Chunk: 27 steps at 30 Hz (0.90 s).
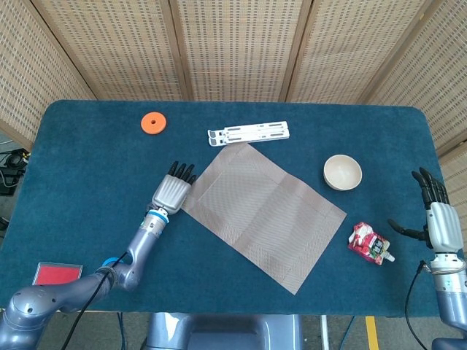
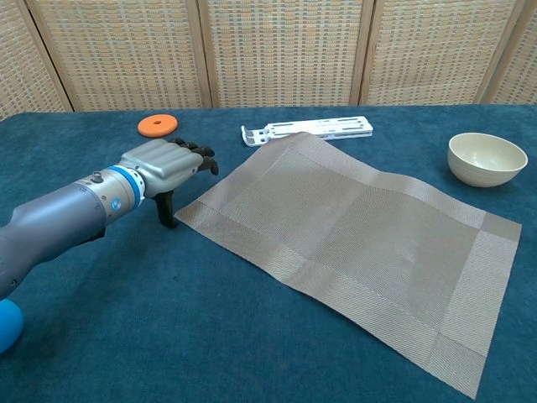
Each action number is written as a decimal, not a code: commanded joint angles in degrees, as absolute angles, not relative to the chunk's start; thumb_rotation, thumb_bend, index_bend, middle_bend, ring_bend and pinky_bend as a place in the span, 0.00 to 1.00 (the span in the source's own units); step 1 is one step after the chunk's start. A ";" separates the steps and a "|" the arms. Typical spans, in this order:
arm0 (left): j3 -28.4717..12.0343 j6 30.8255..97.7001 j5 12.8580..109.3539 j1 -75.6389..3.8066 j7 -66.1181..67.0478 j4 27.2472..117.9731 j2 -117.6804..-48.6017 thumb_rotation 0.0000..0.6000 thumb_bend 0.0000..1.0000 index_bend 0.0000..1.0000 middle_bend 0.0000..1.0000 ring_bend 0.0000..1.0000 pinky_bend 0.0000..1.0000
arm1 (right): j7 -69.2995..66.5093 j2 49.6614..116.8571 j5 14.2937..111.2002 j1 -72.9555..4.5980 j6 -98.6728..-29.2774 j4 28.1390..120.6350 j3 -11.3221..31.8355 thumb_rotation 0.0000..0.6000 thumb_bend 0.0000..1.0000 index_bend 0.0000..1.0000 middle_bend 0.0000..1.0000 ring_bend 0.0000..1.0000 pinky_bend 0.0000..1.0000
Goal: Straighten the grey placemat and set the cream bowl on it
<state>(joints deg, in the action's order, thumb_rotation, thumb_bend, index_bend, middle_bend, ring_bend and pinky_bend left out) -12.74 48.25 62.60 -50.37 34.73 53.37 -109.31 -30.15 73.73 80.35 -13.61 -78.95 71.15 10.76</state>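
no readable text, labels or numbers

The whole worktop (image 1: 87, 146) is seen steeply from above by the head view. A low, nearer, forward-facing chest view shares the mat (image 2: 352, 243) and bowl (image 2: 487, 159).

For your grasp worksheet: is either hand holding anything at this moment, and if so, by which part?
Nothing is held. The left hand is down at the tabletop, fingers apart, beside the grey placemat corner; the right hand is open, away from the cream bowl.
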 commanded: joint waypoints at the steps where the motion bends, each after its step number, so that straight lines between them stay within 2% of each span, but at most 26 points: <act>1: -12.31 49.70 65.04 -50.54 31.34 52.14 -110.35 1.00 0.37 0.23 0.00 0.00 0.00 | -30.29 73.70 80.38 -13.60 -78.93 71.19 10.78 1.00 0.29 0.09 0.00 0.00 0.00; 4: -11.74 50.93 67.56 -50.60 27.85 51.24 -110.81 1.00 0.41 0.26 0.00 0.00 0.00 | -30.42 73.65 80.46 -13.57 -78.93 71.32 10.77 1.00 0.29 0.09 0.00 0.00 0.00; 17: -10.20 53.64 73.01 -50.35 20.47 50.94 -110.52 1.00 0.46 0.30 0.00 0.00 0.00 | -30.92 73.10 80.86 -13.25 -79.46 72.11 10.81 1.00 0.30 0.10 0.00 0.00 0.00; 22: -10.31 54.09 73.59 -50.35 19.20 50.60 -110.93 1.00 0.46 0.47 0.00 0.00 0.00 | -31.42 72.90 80.82 -13.24 -79.18 72.27 10.80 1.00 0.30 0.10 0.00 0.00 0.00; 27: -10.35 54.25 73.86 -50.34 18.70 49.88 -111.49 1.00 0.46 0.59 0.00 0.00 0.00 | -31.63 72.79 80.93 -13.22 -79.17 72.36 10.78 1.00 0.30 0.10 0.00 0.00 0.00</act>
<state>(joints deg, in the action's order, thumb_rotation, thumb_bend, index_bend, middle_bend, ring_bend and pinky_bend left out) -10.35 54.22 73.83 -50.34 18.72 49.91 -111.45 -31.63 72.80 80.94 -13.22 -79.17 72.36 10.78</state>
